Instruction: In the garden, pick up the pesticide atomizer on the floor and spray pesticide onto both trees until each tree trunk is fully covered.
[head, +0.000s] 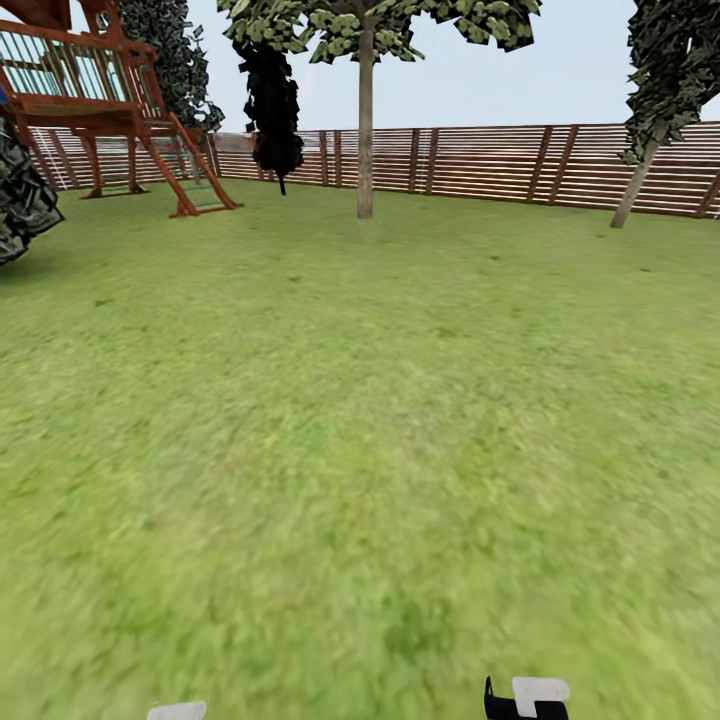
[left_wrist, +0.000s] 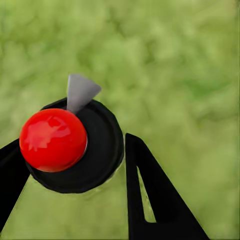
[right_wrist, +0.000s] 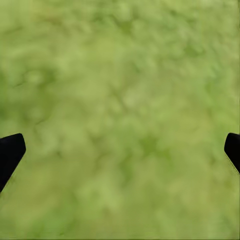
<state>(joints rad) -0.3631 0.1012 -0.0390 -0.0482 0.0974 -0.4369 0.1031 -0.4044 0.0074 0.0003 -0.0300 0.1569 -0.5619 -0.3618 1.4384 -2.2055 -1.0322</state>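
The left gripper (left_wrist: 70, 165) is pinching the pesticide atomizer (left_wrist: 75, 147) between its two black fingers (left_wrist: 155, 200), which are sitting against either side of the bottle's round black body. In the left wrist view the atomizer is showing a glossy red cap (left_wrist: 53, 140) on top and a small grey nozzle (left_wrist: 80, 91) jutting from its rim, with blurred grass behind it. No label, brand or writing is showing on the bottle or anywhere else.

The right gripper (right_wrist: 120, 152) is hanging over bare grass with its fingers (right_wrist: 10, 152) spread wide, their dark tips sitting at opposite edges of the right wrist view and nothing between them.

In the head view the lawn (head: 360, 420) is stretching away to a brown slatted fence (head: 480, 160). A tree with a straight grey-brown trunk (head: 365, 130) is standing far ahead near the fence, and a second tree with a leaning trunk (head: 635, 185) is standing off to the right. A narrow black tree (head: 272, 110) and a wooden play tower (head: 110, 110) are standing to the left.
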